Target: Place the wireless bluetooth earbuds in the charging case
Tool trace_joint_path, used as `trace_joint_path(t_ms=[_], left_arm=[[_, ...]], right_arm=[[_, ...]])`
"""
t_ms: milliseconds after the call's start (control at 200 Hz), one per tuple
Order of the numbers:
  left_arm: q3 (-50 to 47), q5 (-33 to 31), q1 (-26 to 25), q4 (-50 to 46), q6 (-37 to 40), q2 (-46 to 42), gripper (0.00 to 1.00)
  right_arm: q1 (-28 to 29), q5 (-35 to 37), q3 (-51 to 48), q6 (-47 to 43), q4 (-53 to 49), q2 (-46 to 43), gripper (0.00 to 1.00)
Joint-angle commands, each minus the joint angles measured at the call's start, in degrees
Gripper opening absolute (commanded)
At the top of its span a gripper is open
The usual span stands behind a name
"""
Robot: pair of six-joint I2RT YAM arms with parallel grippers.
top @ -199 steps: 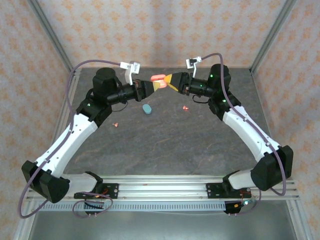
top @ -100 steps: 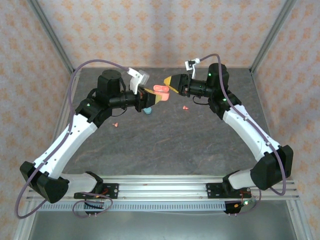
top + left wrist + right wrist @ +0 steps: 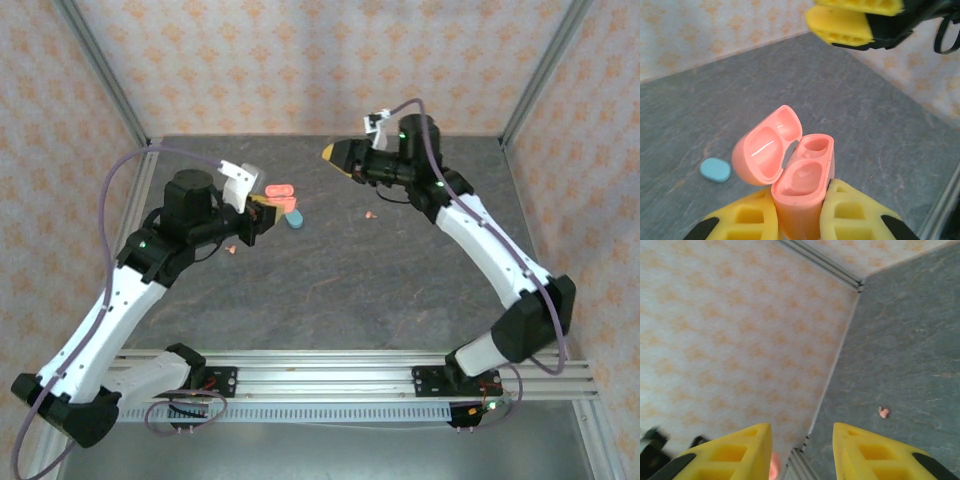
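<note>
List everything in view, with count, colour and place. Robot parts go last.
pink case: 1, salmon-pink, lid open, wells look empty, held above the table
blue case: 1, light blue, lying on the table
pink earbuds: 2, salmon-pink, on the table; one right of the blue case, the other by the left arm
table: 1, dark grey
left gripper: 1, yellow jaws shut on the pink case
right gripper: 1, yellow jaws open, empty, raised near the far wall
</note>
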Motion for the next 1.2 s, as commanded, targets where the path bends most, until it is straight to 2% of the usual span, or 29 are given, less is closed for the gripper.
trace_joint_path(t_ms=[0,110,315,605,891,1196], left_arm=[[-2.06,-6.04,0.28,-3.93,2.77,-4.16,0.00],[-3.94,-8.01,0.33,-5.50,3.64,-7.97,0.00],[-5.77,-9.52,0.32,-9.15,4.77,-12.53,0.00],[-6.94,-10.12,0.37,-10.29,4.56,-15.14,0.00],[-8.76,-8.11,0.37,-8.82,2.11,-15.31,0.00],[-8.85,-6.64,0.36,-10.50,2.13,-15.56,0.00]], right_arm=[[4.57,6.54,5.42,-5.67,-8.30,7.50,0.36],[8.87,6.64,11.53,-7.30,-10.80,16.66,0.35],[17.17,10.67,29.16,-15.63,-22.54,35.00,0.34],[23.62,20.28,51.31,-21.85,-28.56,55.51,0.28],[26.46,27.14,52.18,-25.79,-20.60,61.84,0.29],[28.59,27.52,52.72,-27.79,-16.50,65.83,0.42]])
